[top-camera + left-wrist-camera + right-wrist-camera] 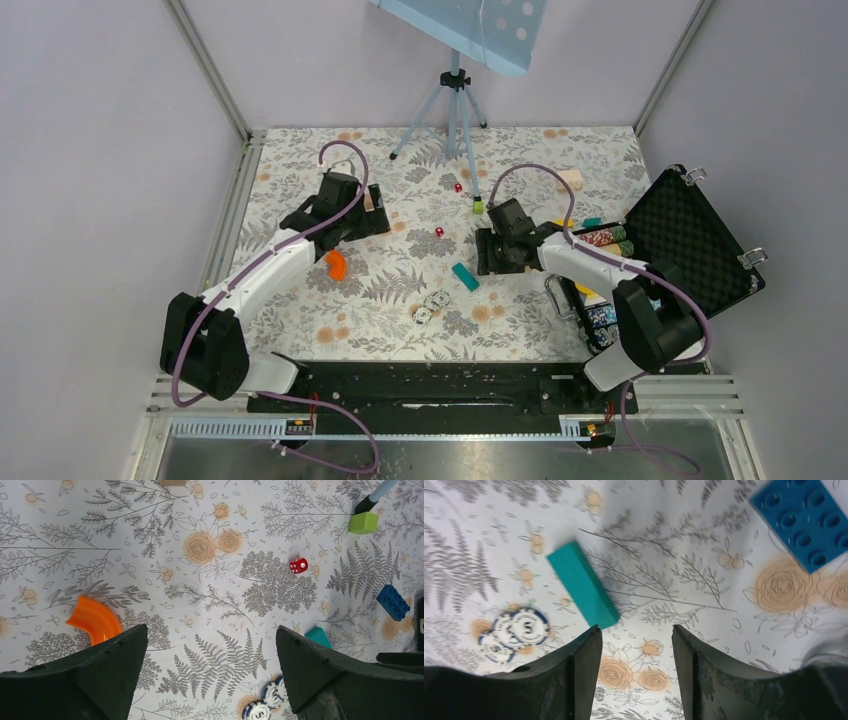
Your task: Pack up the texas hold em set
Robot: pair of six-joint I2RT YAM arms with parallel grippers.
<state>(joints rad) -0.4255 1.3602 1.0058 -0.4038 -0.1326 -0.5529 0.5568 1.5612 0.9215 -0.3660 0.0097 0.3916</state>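
The black briefcase (700,240) of the texas hold em set lies open at the right, with rows of chips (606,240) in its base. A few loose blue-and-white chips (428,305) lie mid-table, also in the left wrist view (265,704) and the right wrist view (516,629). Two red dice (438,232) (459,187) rest on the cloth; the left wrist view shows one die (298,565). My left gripper (372,218) (211,645) hovers open and empty. My right gripper (487,260) (636,635) is open over bare cloth, just beside a teal brick (583,584).
An orange curved piece (337,264) (95,620) lies by the left arm. The teal brick (465,277), a green cube (479,207) (363,523), a blue brick (806,520) (393,602) and a wooden block (572,178) are scattered around. A tripod (455,100) stands at the back.
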